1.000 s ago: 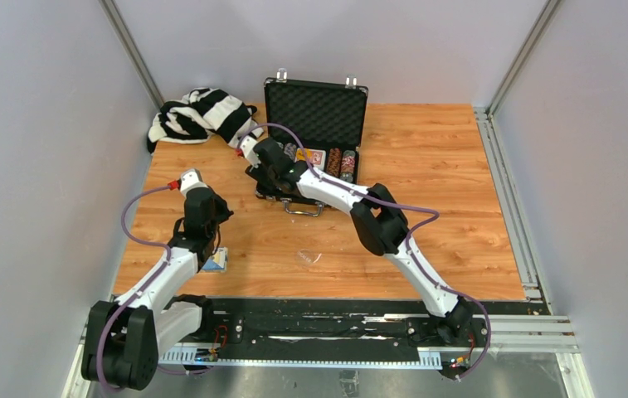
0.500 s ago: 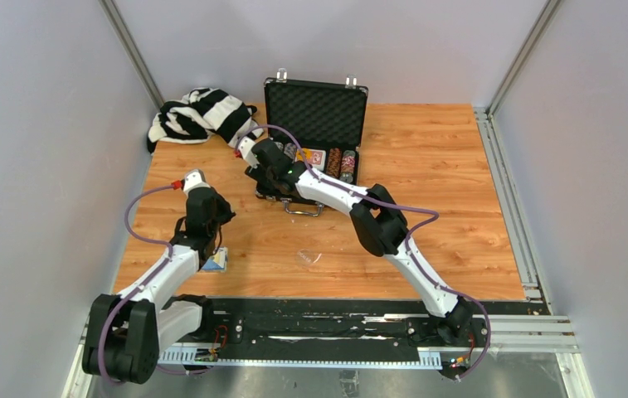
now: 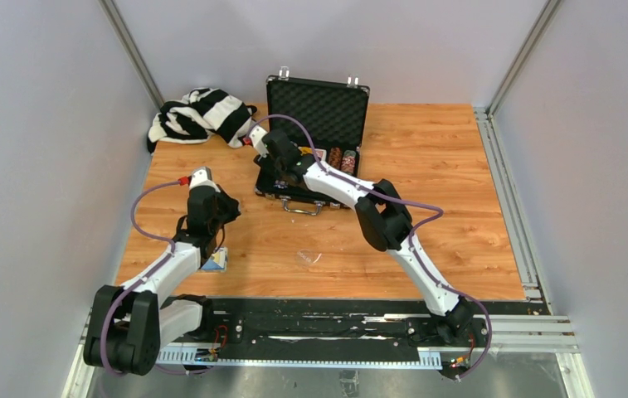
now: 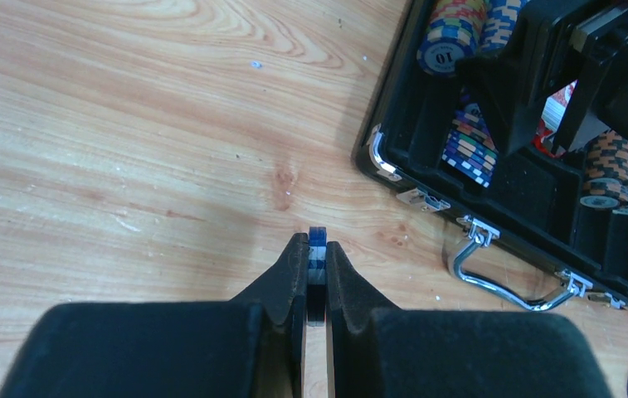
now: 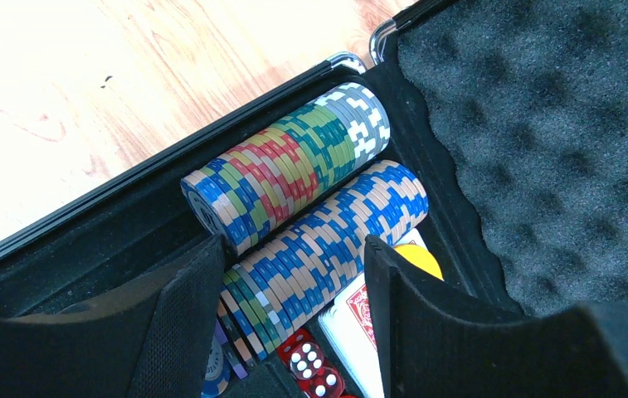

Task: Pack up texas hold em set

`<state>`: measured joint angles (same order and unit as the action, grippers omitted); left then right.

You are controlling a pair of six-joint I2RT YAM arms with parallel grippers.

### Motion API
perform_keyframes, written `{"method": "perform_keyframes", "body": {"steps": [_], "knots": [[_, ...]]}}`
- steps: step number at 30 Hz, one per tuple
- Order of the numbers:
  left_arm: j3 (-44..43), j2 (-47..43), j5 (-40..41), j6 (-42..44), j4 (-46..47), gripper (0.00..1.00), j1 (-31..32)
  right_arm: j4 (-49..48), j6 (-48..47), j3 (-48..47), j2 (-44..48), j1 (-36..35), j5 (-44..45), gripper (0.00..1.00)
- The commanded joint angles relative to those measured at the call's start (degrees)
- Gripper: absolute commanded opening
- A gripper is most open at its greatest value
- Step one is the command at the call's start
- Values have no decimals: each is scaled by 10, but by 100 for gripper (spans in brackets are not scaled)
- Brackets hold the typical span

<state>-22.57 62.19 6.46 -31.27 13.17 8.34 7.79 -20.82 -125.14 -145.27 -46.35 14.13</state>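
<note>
Black foam lines the open briefcase [image 3: 317, 108] at the back of the counter [image 3: 443, 207]. From the left wrist, your left fingers [image 4: 294, 274] pinch a blue-and-white chip [image 4: 317, 249] edge-on over bare wood, apart from the briefcase; so thin a hold could let it twist free and roll. From the right wrist, your right fingers [image 5: 186, 323] stand open astride a chip row [image 5: 327, 240], so bringing the chip in now could knock the arms together.

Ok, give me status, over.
Left end effector shut on blue chip. Right end effector open, straddling chip row in case. Striped cloth beside case, not blocking.
</note>
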Motion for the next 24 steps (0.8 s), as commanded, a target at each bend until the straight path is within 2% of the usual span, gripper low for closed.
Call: {"method": "perform_keyframes", "body": {"steps": [1, 16, 24], "knots": [[3, 8, -22, 12, 30, 0, 0, -1, 6, -10, 12, 23, 21, 61], [0, 30, -41, 25, 54, 0, 6, -34, 39, 39, 96, 23, -31, 61], [-35, 50, -26, -29, 54, 0, 32, -61, 57, 112, 160, 23, -33, 61]]}}
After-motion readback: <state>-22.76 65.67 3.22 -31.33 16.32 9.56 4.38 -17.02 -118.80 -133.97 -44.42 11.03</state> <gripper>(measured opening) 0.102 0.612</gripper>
